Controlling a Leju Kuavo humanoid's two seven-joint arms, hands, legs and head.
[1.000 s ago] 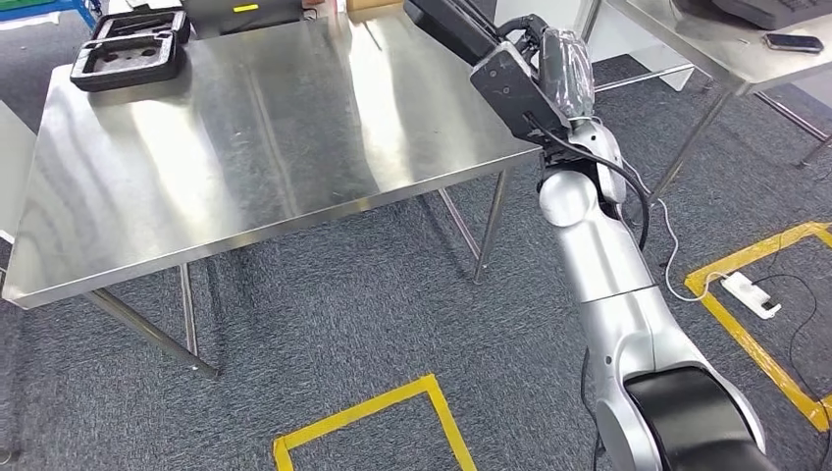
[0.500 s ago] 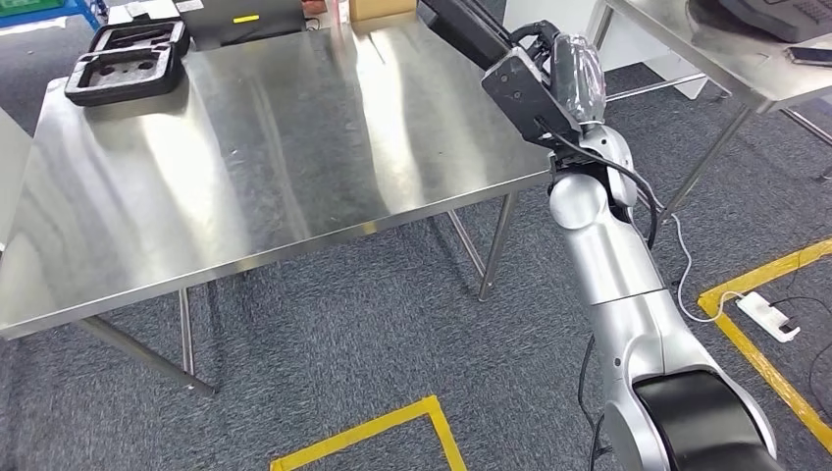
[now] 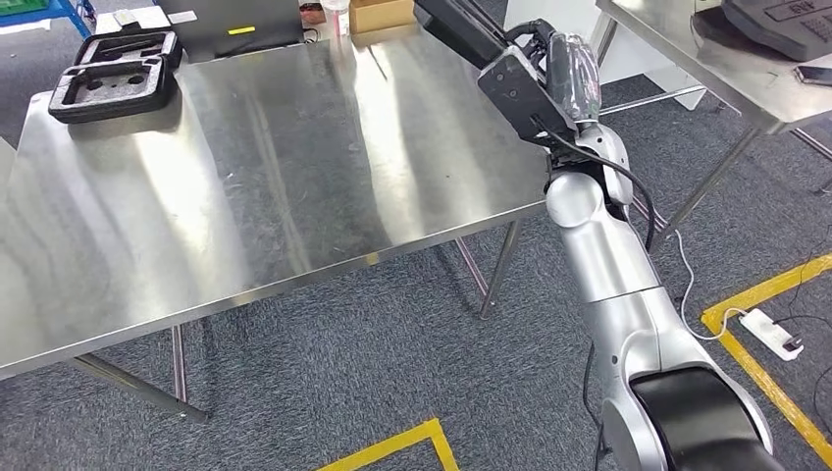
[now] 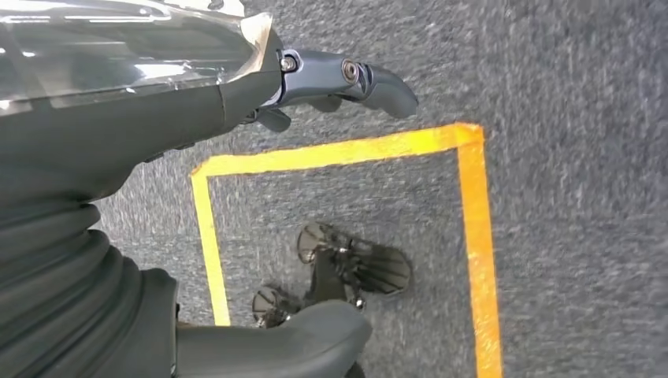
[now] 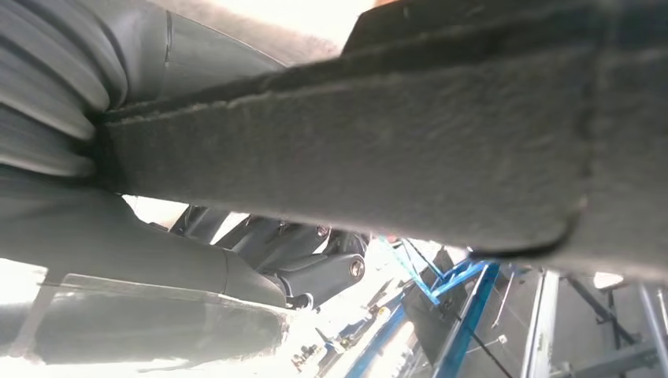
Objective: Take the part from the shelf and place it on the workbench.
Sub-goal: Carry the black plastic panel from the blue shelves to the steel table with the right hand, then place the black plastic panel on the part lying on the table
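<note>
Already off the shelf: right hand (image 3: 564, 64) grips the part (image 3: 461, 29), raised above the workbench's (image 3: 294, 167) far right corner, not yet set down. Left hand (image 4: 315, 87) hangs over the floor, fingers loosely apart, holding nothing.

Bright, even overhead light fills the head view, and the steel tabletop (image 3: 275, 167) throws back broad pale streaks of glare, with soft shadows under it on the carpet (image 3: 373, 353). In the left wrist view the carpet around the yellow tape (image 4: 473, 236) beyond the left hand (image 4: 331, 87) is smeared by motion blur, and a glossy cover by that hand carries white highlights. The right wrist view is backlit and blown out to white behind the right hand (image 5: 307, 268), with the dark foam part (image 5: 354, 142) pressed close above it soft and out of focus.
</note>
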